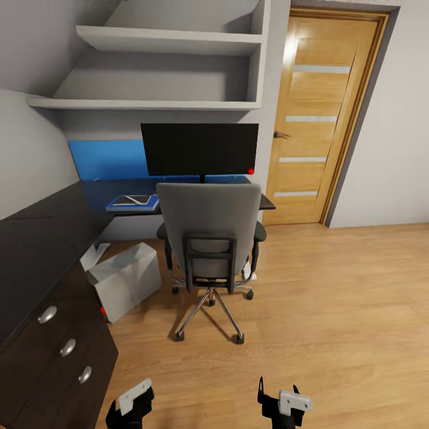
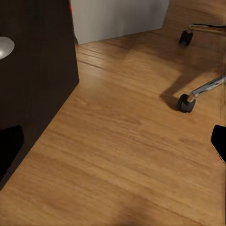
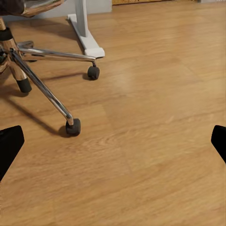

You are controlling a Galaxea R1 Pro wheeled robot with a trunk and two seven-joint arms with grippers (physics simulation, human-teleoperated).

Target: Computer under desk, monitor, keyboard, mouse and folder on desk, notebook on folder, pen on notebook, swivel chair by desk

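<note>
Floor lies bare right of swivel chair; both claws gape, empty.

The tall grey-backed swivel chair hides the black monitor's stand base and much of the glossy black desk behind it

wooden door shut | white wall shelves | blue wall panel

place: home study corner | cues: desk, swivel chair, wooden door, wall shelves
</note>
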